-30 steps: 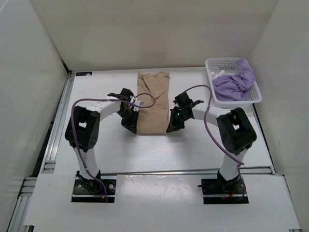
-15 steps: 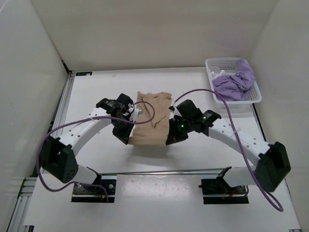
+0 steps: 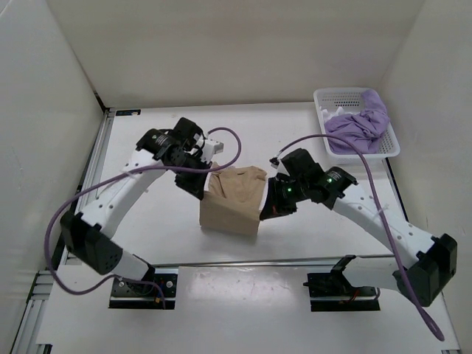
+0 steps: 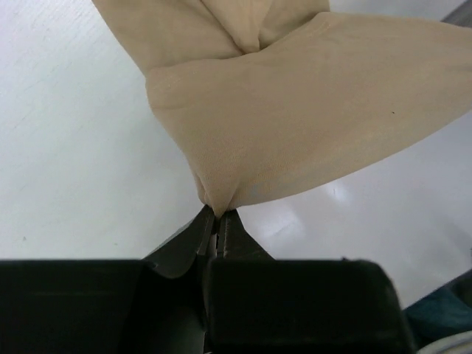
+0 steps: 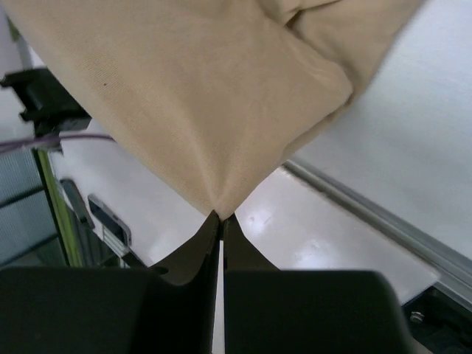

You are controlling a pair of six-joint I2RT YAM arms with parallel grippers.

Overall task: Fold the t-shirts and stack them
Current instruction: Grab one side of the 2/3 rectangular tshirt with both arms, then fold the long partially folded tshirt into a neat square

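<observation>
The tan t-shirt (image 3: 234, 200) hangs lifted above the table's middle, held between both grippers. My left gripper (image 3: 204, 189) is shut on its left corner; the pinched cloth shows in the left wrist view (image 4: 218, 209). My right gripper (image 3: 268, 212) is shut on its right corner, seen in the right wrist view (image 5: 220, 214). The shirt's folded part (image 4: 295, 125) spreads away from the fingers. The lavender t-shirt (image 3: 359, 125) lies crumpled in the white basket (image 3: 322, 118) at the back right, with a bit of the white t-shirt (image 3: 331, 112) beside it.
Purple cables loop from both arms over the table. A metal rail (image 3: 88, 199) runs along the table's left edge and another along the front edge (image 3: 243, 262). White walls close in the back and sides.
Both grippers have lifted the tan shirt's near end off the table and carried it up and toward the front; the shirt now hangs doubled between them. Both arms have stretched out.
</observation>
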